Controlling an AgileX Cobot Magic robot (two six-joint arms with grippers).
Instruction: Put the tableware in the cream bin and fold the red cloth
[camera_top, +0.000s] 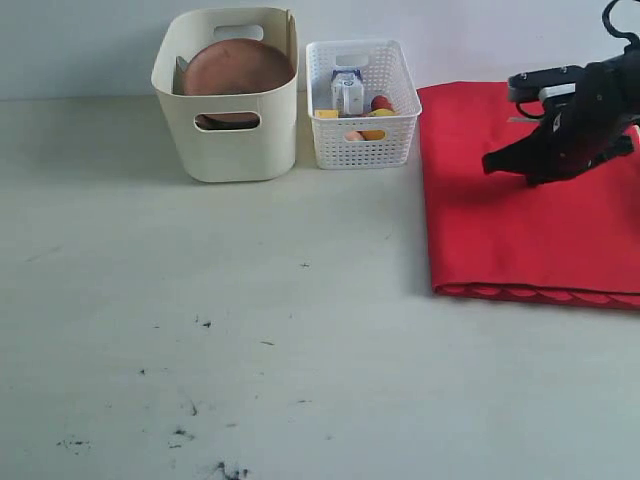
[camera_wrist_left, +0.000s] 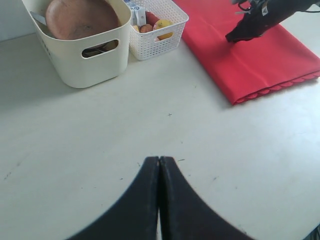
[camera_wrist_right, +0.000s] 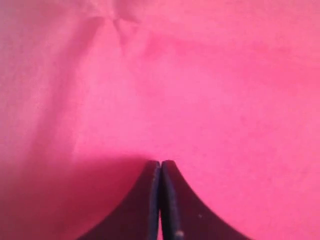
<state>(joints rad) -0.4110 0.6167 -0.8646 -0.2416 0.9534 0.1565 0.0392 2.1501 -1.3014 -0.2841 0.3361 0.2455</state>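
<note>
Clenched and empty: left tool (camera_wrist_left: 159, 160), right tool (camera_wrist_right: 161, 163).
Cloth (camera_top: 520, 220) lies beneath right tool; bin (camera_top: 230, 150) holding plate (camera_top: 237, 68) stands well apart from it.

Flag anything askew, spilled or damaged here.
Only the round brown plate stands out: it leans tilted inside the tall cream plastic bin, not flat. A few dark specks dot the pale tabletop in the foreground. Nothing spilled.

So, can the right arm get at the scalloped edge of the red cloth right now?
Probably yes. The right end effector hangs shut over the red cloth, and nothing lies between it and the scalloped edge; it would need to open first.
</note>
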